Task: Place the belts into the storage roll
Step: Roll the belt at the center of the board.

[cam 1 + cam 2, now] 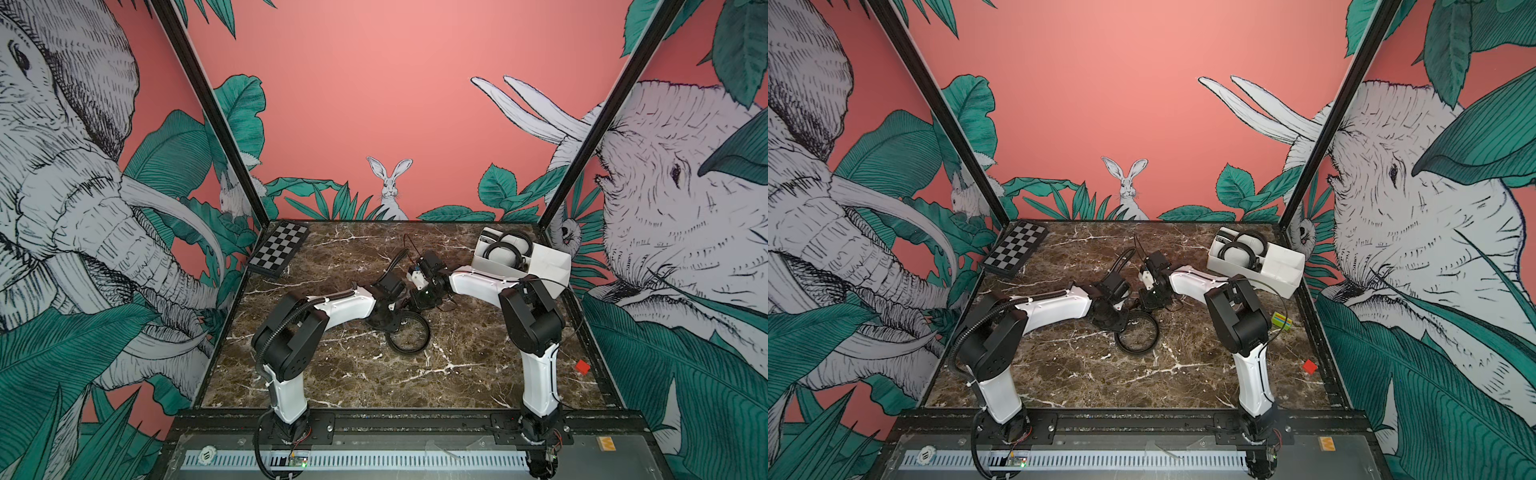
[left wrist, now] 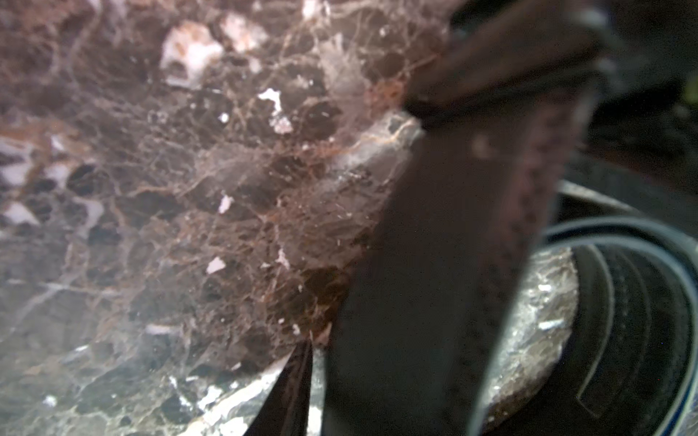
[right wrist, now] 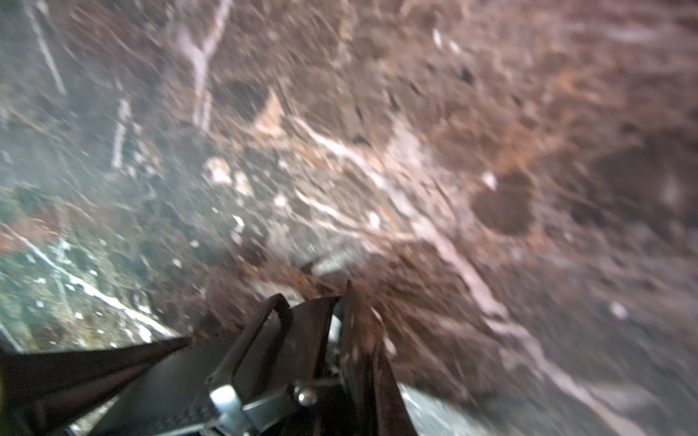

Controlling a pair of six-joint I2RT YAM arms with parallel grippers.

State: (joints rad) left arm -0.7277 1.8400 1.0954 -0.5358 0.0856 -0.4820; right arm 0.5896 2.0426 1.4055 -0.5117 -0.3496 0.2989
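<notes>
Both arms stretch to the middle of the marbled tabletop, where their tools nearly meet. The left tool points down at the rim of the loose belt. That belt lies on the tabletop in an open coil directly under the tool and spreads from it toward the robot's bases. In the left wrist view a strap of this belt crosses close in front of the lens, and I cannot tell whether this tool's fingers are together or apart. The right tool, just beside the left one, has its fingers pressed in on the belt's buckle end. The storage roll stands well apart from both tools, beyond the right forearm near the far corner. Two coiled belts sit inside it, in adjoining compartments at one end.
</notes>
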